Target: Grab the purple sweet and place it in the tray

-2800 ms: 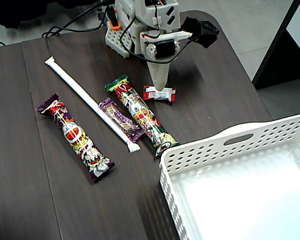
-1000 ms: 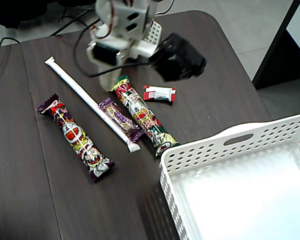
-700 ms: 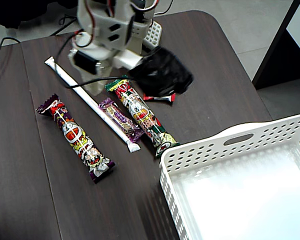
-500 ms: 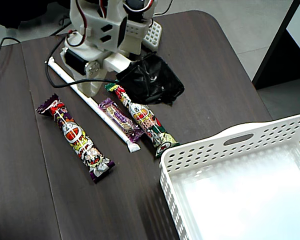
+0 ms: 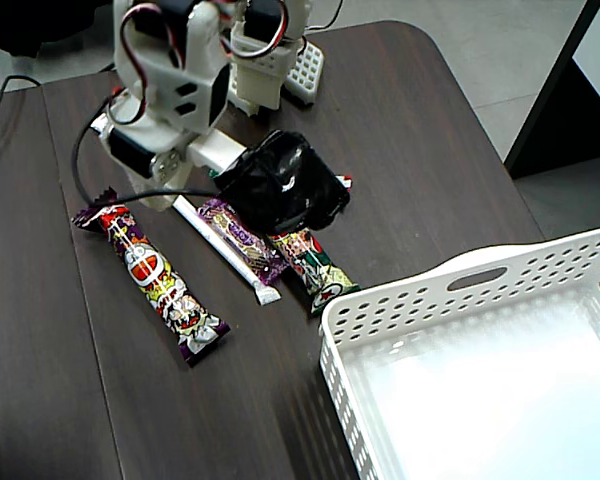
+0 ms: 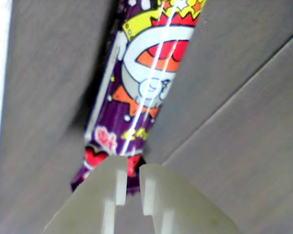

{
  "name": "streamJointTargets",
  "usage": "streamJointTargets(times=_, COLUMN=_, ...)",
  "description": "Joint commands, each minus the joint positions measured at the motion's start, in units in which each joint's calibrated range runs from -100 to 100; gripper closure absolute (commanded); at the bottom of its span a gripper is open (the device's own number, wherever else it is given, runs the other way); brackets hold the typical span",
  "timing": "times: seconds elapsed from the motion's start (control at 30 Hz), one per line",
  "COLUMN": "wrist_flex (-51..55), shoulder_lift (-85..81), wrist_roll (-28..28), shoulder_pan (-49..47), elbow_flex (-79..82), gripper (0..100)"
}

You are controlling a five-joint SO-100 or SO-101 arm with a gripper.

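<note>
Arm has swung left across bench (image 5: 430, 150). Gripper (image 6: 133, 168) now hovers over top end of long purple sweet (image 5: 150, 272), which lies flat, well apart from tray (image 5: 400, 300). Jaws nearly closed, thin slit, holding nothing. Likely must open before descent.

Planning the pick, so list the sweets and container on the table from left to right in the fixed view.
long purple snack stick, small purple sweet, green-ended snack stick, white tray

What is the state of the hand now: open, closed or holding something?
Hand: closed, only a thin gap, holding nothing; tips at the end of the long purple printed snack wrapper.
</note>
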Motion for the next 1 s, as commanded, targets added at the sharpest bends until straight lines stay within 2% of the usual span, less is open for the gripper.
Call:
streamJointTargets(times=0.0, wrist_flex=6.38, shoulder_lift=3.03, wrist_roll=0.86, shoulder_pan=0.04, elbow_flex=-14.11, gripper=99)
streamJointTargets(times=0.1, wrist_flex=11.6, shoulder_lift=6.88, wrist_roll=0.75, shoulder_pan=-0.04, elbow_flex=-20.77, gripper=99)
streamJointTargets(times=0.2, wrist_flex=12.12, shoulder_lift=8.47, wrist_roll=0.44, shoulder_pan=-1.29, elbow_flex=-22.87, gripper=99)
streamJointTargets(times=0.63, wrist_flex=12.03, shoulder_lift=9.22, wrist_roll=0.44, shoulder_pan=-6.52, elbow_flex=-22.51, gripper=98)
streamJointTargets(times=0.97, wrist_flex=12.03, shoulder_lift=9.22, wrist_roll=0.44, shoulder_pan=-4.82, elbow_flex=-18.58, gripper=98)
